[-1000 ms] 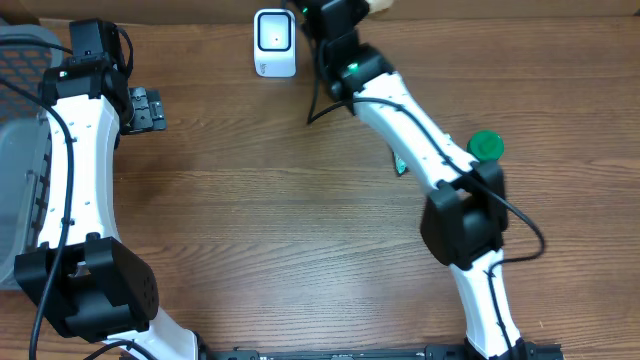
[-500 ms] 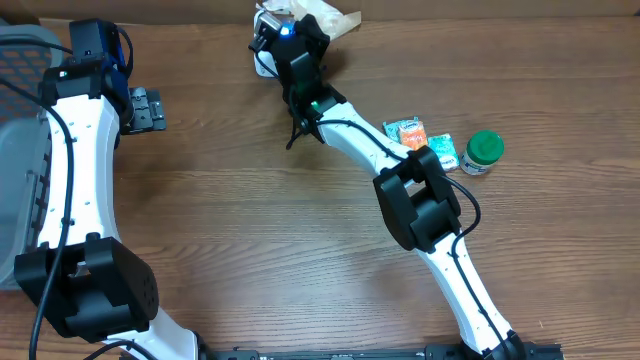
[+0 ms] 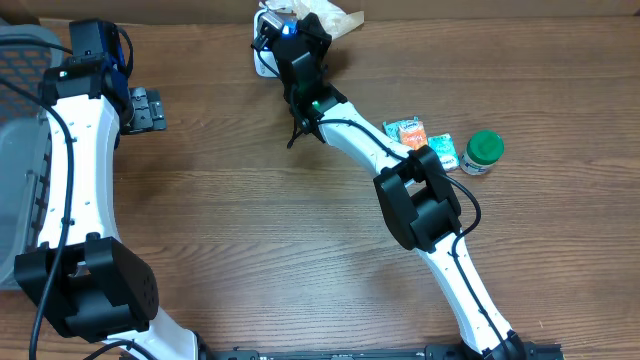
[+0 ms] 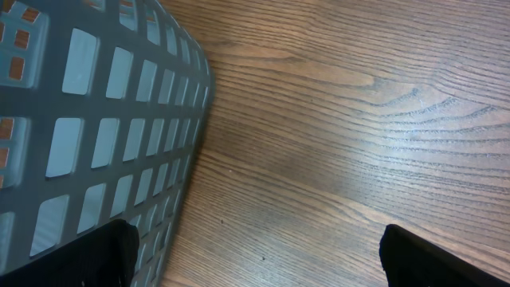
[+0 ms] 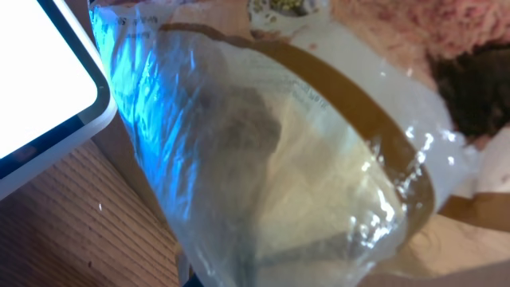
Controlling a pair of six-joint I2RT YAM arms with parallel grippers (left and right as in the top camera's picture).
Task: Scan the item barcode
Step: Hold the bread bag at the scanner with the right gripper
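From overhead, the right arm [image 3: 345, 128] covers most of the scanner [image 3: 262, 62] and hides the jaws of the right gripper [image 3: 305, 25]; the bag [image 3: 342, 18] runs off the top edge; the print on the small packets [image 3: 405, 131] is too tiny for you to read; in the right wrist view the bag is blurry and cut off; the left wrist view cuts off the basket [image 4: 96, 135].

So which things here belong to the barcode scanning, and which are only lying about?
In the job:
plastic bag
white scanner

Lying about:
orange packet
green packet
green-lidded jar
grey basket
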